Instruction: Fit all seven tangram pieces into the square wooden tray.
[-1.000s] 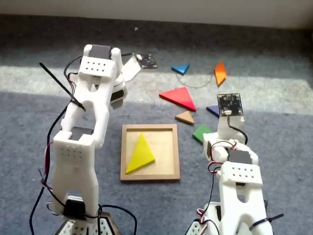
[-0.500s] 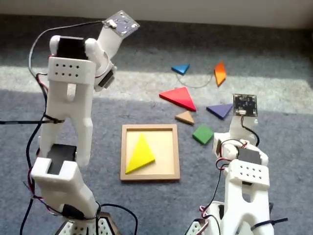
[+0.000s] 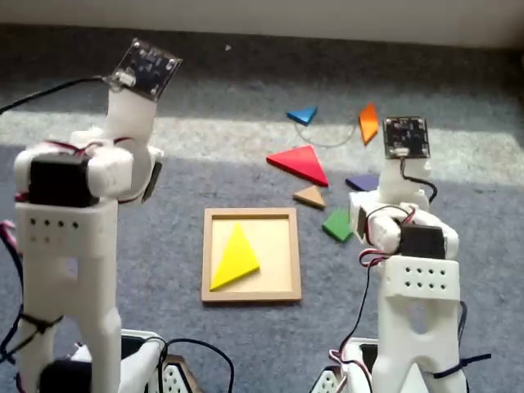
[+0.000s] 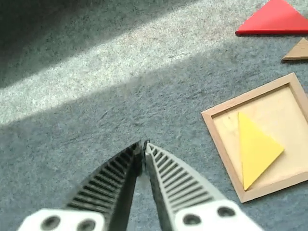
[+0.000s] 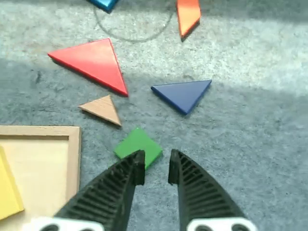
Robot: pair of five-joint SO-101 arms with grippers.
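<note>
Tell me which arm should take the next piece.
Right. Its gripper is open, right beside the green square. The left gripper is shut over carpet, and the tray lies between it and the square.

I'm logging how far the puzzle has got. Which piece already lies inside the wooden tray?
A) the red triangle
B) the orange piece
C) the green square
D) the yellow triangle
D: the yellow triangle lies flat inside the wooden tray, and it is the one piece within the rim.
</note>
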